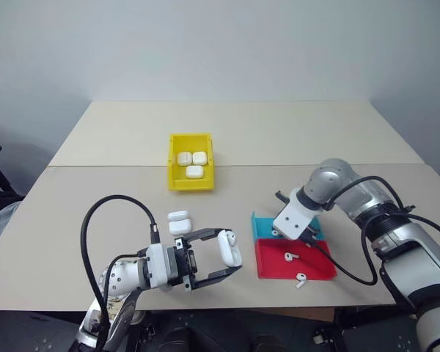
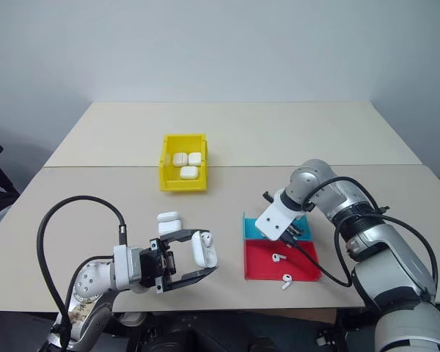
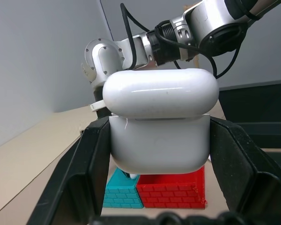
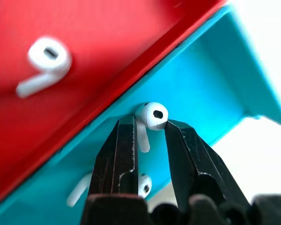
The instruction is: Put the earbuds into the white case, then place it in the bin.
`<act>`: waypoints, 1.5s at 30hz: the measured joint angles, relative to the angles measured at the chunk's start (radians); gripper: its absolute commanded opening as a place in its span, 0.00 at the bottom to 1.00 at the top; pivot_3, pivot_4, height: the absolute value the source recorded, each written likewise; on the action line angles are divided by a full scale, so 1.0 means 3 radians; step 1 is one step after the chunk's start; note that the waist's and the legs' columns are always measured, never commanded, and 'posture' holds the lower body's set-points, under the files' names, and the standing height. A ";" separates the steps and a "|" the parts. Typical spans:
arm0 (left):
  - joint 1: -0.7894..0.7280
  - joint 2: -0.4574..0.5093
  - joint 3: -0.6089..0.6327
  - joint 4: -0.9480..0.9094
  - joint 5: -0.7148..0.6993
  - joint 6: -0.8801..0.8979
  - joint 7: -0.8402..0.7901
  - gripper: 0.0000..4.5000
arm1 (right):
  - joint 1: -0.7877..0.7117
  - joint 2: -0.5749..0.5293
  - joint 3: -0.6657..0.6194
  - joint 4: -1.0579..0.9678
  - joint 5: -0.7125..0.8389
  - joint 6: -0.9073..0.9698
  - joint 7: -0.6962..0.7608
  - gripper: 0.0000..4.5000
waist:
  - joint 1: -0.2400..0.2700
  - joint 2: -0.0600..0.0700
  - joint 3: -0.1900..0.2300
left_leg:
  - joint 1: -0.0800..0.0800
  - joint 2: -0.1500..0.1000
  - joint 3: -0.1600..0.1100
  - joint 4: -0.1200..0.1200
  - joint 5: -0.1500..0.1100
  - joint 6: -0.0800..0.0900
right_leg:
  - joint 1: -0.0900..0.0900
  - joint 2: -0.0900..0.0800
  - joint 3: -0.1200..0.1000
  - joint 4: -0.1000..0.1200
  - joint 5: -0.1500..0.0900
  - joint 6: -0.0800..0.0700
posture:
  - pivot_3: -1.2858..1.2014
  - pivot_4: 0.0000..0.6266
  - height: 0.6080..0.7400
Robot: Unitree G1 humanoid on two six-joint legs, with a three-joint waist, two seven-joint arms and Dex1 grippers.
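Table (image 1: 117, 169) fills mid-frame, with the yellow bin (image 1: 173, 180) centre-left holding three cases. Lower left, the left gripper (image 1: 218, 258) clamps the white case (image 1: 229, 247), lid raised. Centre-right, the right gripper (image 4: 149, 129) in the blue tray (image 4: 210, 79) reaches for an earbud (image 4: 152, 115) with narrowed fingers.

A bare lab or test room: plain beige tables (image 1: 279, 139) against a blank grey wall (image 1: 220, 44).
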 measured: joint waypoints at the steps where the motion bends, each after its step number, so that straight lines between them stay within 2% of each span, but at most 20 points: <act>1: -0.0017 -0.0003 -0.0002 0.0003 0.0000 0.0000 0.0003 0.65 | 0.0025 -0.0033 -0.0086 -0.0092 0.0084 0.0136 -0.0012 0.22 | 0.0002 0.0000 0.0000 | 0.0000 0.0000 0.0000 0.0000 0.0000 0.0000 | 0.0000 0.0000 0.0000 0.0000 0.0000 0.0000 | 0.52 0.24 1.00; 7: -0.0129 -0.0073 0.0019 -0.0006 -0.0103 0.0042 0.0066 0.65 | 0.0409 -0.0376 -0.0905 -0.1263 0.0914 0.1428 -0.0106 0.22 | 0.0030 0.0000 0.0000 | -0.0008 0.0000 -0.0006 0.0000 0.0000 0.0000 | -0.0001 -0.0001 -0.0004 -0.0005 0.0000 0.0000 | 0.52 0.24 1.00; 12: -0.0289 -0.0145 0.0040 -0.0029 -0.0317 0.0204 0.0140 0.65 | 0.0753 -0.0482 -0.1739 -0.2183 0.1898 0.2772 -0.0539 0.22 | 0.0030 -0.0001 0.0000 | -0.0011 -0.0001 -0.0010 0.0000 -0.0001 0.0001 | -0.0002 -0.0002 -0.0005 -0.0005 0.0000 0.0000 | 0.52 0.24 1.00; 14: -0.0398 -0.0220 0.0018 -0.0039 -0.0388 0.0288 0.0178 0.65 | 0.1002 -0.0466 -0.2257 -0.2625 0.2586 0.3276 -0.0786 0.22 | 0.0037 -0.0002 0.0000 | -0.0013 -0.0002 -0.0014 -0.0001 -0.0001 0.0001 | 0.0002 -0.0002 -0.0008 -0.0010 0.0000 0.0000 | 0.52 0.24 1.00; 17: -0.0544 -0.0302 0.0011 -0.0040 -0.0464 0.0386 0.0204 0.65 | 0.1371 -0.0337 -0.2740 -0.3141 0.3421 0.3726 -0.1125 0.22 | 0.0049 -0.0002 0.0000 | -0.0015 -0.0004 -0.0016 -0.0003 -0.0001 0.0001 | 0.0004 -0.0002 -0.0009 -0.0017 0.0000 0.0001 | 0.52 0.24 1.00; 22: -0.0759 -0.0471 -0.0039 -0.0010 -0.0567 0.0540 0.0219 0.65 | 0.1727 -0.0032 -0.2949 -0.3573 0.4282 0.3974 -0.1644 0.22 | 0.0032 -0.0002 0.0000 | -0.0015 -0.0005 -0.0018 -0.0002 -0.0001 0.0002 | 0.0002 0.0001 -0.0007 -0.0014 0.0001 0.0002 | 0.52 0.24 1.00; 25: -0.0830 -0.0578 -0.0072 0.0041 -0.0567 0.0555 0.0193 0.65 | 0.1827 0.0075 -0.2964 -0.3740 0.4466 0.3973 -0.1843 0.22 | 0.0029 -0.0003 0.0000 | -0.0015 -0.0005 -0.0019 -0.0002 -0.0001 0.0002 | 0.0003 0.0001 -0.0009 -0.0017 0.0001 0.0003 | 0.52 0.24 1.00; 31: -0.0840 -0.0681 -0.0100 0.0068 -0.0624 0.0596 0.0139 0.65 | 0.1967 0.0190 -0.2790 -0.3894 0.4486 0.3964 -0.2049 0.22 | 0.0026 -0.0003 0.0000 | -0.0019 -0.0006 -0.0020 -0.0002 -0.0001 0.0002 | 0.0000 0.0002 -0.0009 -0.0017 0.0001 0.0003 | 0.52 0.24 1.00; 40: -0.0834 -0.0779 -0.0115 0.0067 -0.0624 0.0591 0.0134 0.65 | 0.2142 -0.0045 -0.2676 -0.3936 0.4512 0.3983 -0.1893 0.22 | 0.0035 -0.0004 0.0000 | -0.0019 -0.0006 -0.0021 -0.0002 -0.0001 0.0002 | 0.0002 0.0002 -0.0010 -0.0020 0.0001 0.0003 | 0.52 0.24 1.00; 45: -0.0808 -0.0797 -0.0122 0.0061 -0.0553 0.0581 0.0163 0.65 | 0.2224 -0.0053 -0.2607 -0.3935 0.4400 0.3970 -0.1818 0.22 | 0.0034 -0.0004 0.0000 | -0.0019 -0.0006 -0.0022 -0.0002 -0.0001 0.0002 | 0.0001 0.0003 -0.0009 -0.0020 0.0001 0.0004 | 0.52 0.24 1.00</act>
